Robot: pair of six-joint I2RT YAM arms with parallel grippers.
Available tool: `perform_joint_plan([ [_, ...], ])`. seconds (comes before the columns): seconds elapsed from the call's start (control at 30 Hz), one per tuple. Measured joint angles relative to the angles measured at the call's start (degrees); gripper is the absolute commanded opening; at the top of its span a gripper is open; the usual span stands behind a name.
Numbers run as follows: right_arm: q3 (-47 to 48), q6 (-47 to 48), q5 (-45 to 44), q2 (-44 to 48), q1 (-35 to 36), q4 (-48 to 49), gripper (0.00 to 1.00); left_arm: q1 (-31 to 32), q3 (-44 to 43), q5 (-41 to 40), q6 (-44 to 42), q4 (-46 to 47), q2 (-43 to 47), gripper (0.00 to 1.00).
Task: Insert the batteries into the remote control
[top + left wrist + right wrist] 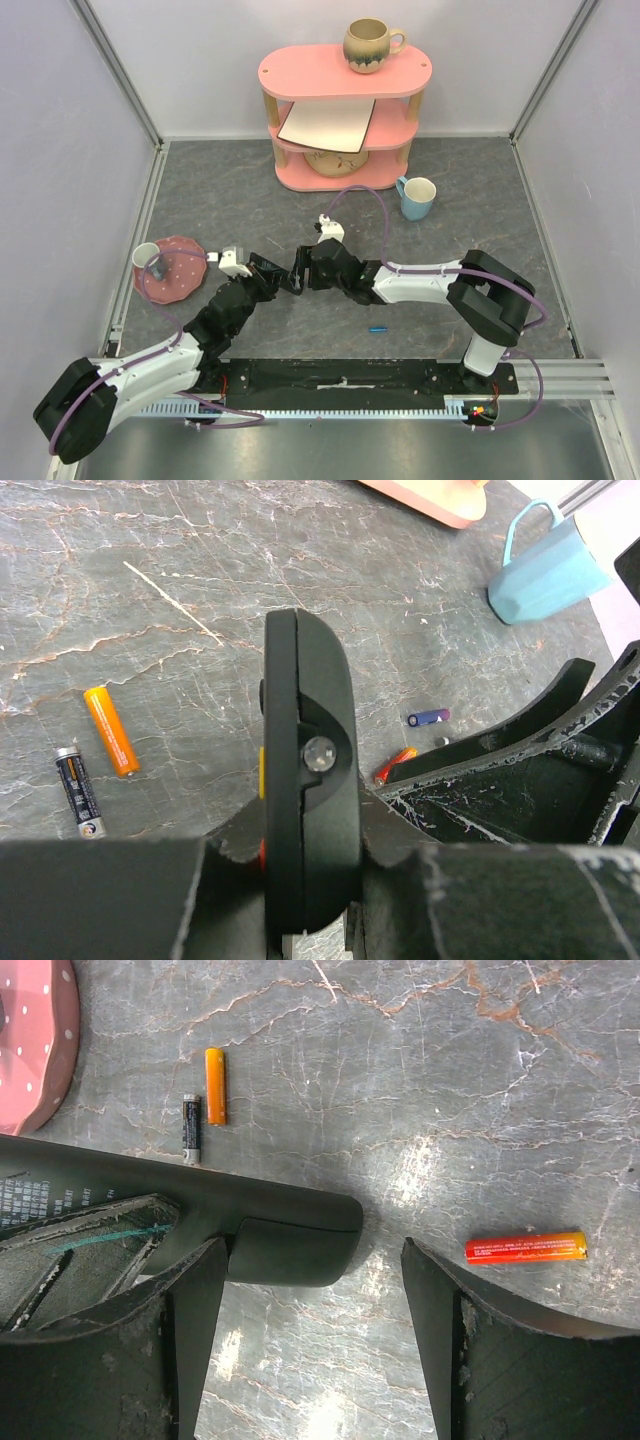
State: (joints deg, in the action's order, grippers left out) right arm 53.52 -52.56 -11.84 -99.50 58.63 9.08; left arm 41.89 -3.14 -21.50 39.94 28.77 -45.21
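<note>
My left gripper [306,852] is shut on the black remote control [305,770], holding it on its edge above the table. In the right wrist view the remote control [200,1222] comes in from the left, its rounded end lying between my right gripper's [314,1250] open jaws and close to the left finger. Batteries lie loose on the table: a purple one [428,718], a red-orange one [525,1248], an orange one [215,1085] and a black one [191,1127]. Seen from above, both grippers [262,272] [300,268] meet at the table's middle.
A pink plate [185,278] with a small cup on it lies at the left. A light blue mug [417,197] stands at the back right, before a pink shelf [340,110] carrying a brown mug. A small bright blue cylinder [378,328] lies near the arm bases.
</note>
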Motion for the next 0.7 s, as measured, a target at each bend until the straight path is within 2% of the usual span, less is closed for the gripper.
perform_joint_plan([
  [0.7, 0.00, -0.46, 0.59, -0.02, 0.00, 0.81, 0.75, 0.42, 0.00, -0.46, -0.20, -0.72, 0.66, 0.02],
])
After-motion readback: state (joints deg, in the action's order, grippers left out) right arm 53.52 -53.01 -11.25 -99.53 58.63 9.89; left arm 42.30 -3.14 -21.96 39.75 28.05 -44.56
